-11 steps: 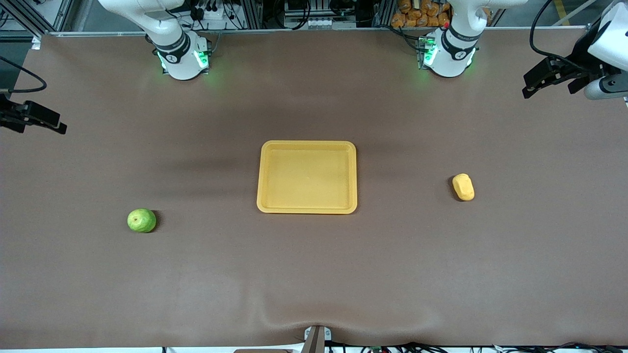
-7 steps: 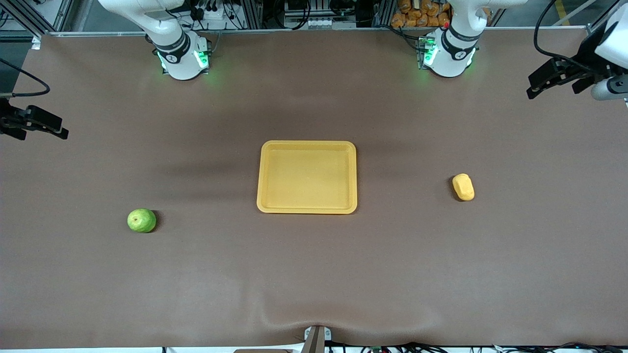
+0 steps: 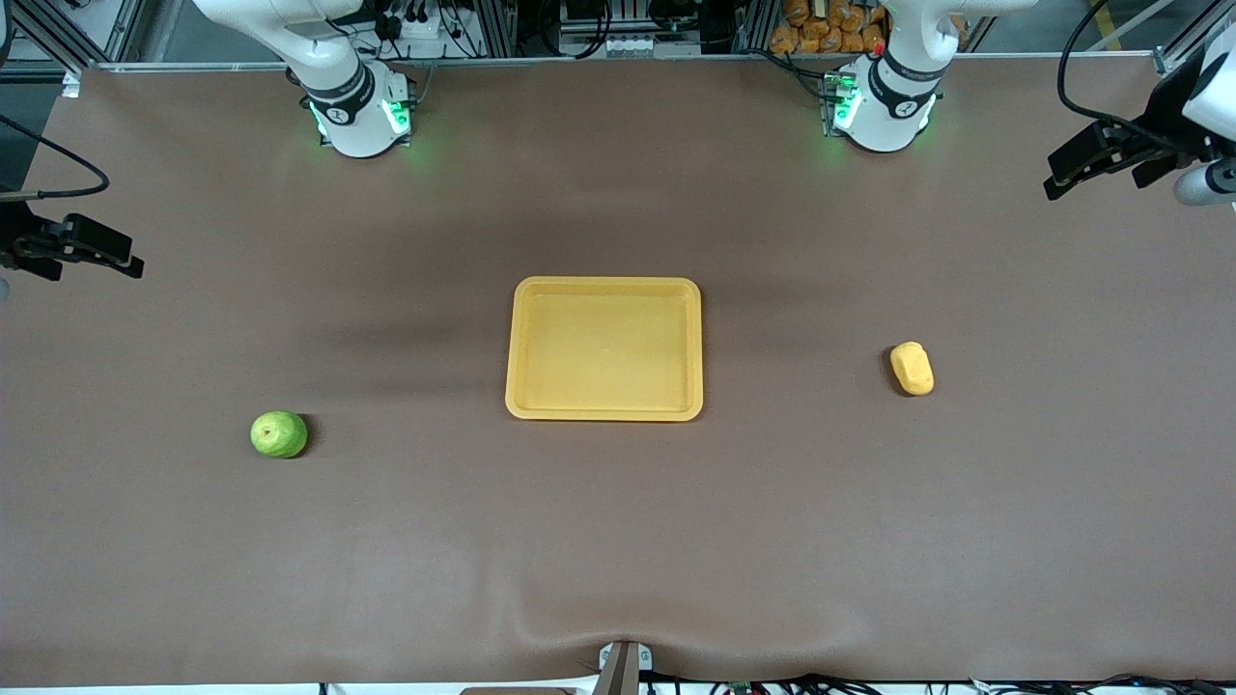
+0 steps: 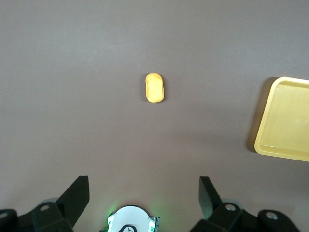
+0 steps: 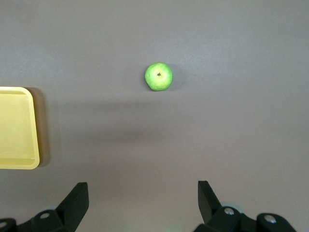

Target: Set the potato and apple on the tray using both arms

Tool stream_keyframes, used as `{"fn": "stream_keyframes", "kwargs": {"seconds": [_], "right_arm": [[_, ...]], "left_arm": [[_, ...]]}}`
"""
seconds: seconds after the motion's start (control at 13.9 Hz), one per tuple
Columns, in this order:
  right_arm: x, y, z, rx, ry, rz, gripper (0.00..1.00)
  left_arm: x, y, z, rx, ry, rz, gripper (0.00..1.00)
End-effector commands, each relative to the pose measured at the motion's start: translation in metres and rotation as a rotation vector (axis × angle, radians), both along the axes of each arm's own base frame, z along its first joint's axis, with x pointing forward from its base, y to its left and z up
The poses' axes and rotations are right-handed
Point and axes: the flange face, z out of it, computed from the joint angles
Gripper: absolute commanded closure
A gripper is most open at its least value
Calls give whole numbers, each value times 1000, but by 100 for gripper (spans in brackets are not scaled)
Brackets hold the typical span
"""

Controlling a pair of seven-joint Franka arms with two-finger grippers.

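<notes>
Both pincers spread, aloft — left pincer (image 4: 142, 193) over potato (image 3: 912, 368) end, right pincer (image 5: 142, 193) over apple (image 3: 279, 433) end.

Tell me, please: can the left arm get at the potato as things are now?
Probably yes. The potato lies alone on bare table toward the left arm's end, apart from the tray. The left tool is open, up in the air, with nothing between them.
</notes>
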Motion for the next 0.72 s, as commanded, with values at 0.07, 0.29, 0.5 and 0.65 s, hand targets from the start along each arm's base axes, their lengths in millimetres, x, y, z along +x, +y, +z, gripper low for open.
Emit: {"fn": "stream_keyframes", "kwargs": {"seconds": [0.07,0.29,0.5,0.65], "right_arm": [[-1,-3,-10,-16,0,6,0],[0,-3,-19,-14,1,6,0],[2,-5,-33,-7,-4,-1,0],[1,-5,-35,-7,-2,-1,0]], "left_arm": [[9,0,-22,1,43,-7,0],[25,0,-52,10,90,-9,0],[40,-2,-82,13,107,-12,0],[45,-4,-103,11,75,-18,0]]}}
